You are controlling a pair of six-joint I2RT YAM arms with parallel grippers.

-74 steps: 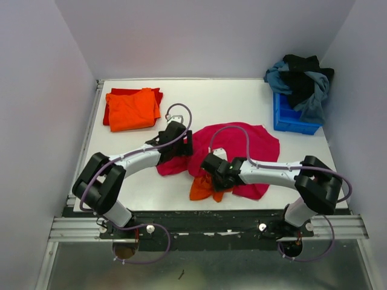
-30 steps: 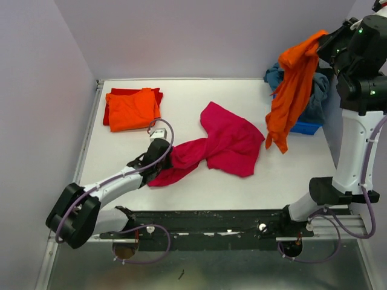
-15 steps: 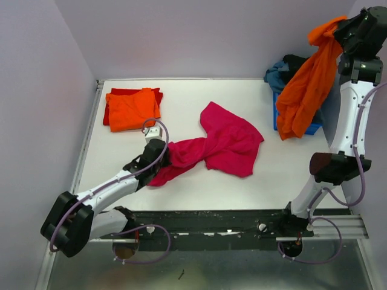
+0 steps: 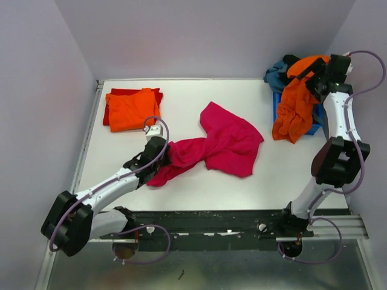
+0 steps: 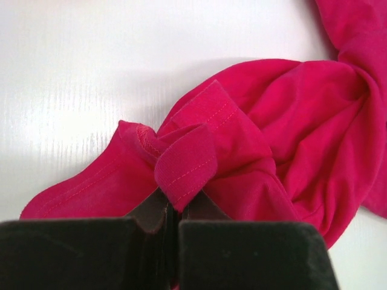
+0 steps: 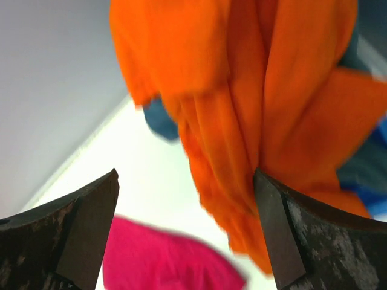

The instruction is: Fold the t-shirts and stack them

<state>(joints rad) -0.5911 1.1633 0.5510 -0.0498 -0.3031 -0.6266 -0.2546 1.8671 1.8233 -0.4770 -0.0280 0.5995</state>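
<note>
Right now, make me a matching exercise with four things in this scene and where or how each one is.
1 magenta-pink t-shirt
2 loose orange t-shirt
3 folded orange t-shirt
4 right gripper

a on the red t-shirt, far left corner
b jaws open
c pinched by the left gripper
d draped over the blue bin and its pile

Pairs: 1-c, 2-d, 3-a, 4-b

The white table (image 4: 181, 103) bears a crumpled magenta tee (image 4: 230, 145), a folded red tee (image 4: 106, 115) and a small blue bin (image 4: 312, 127).
</note>
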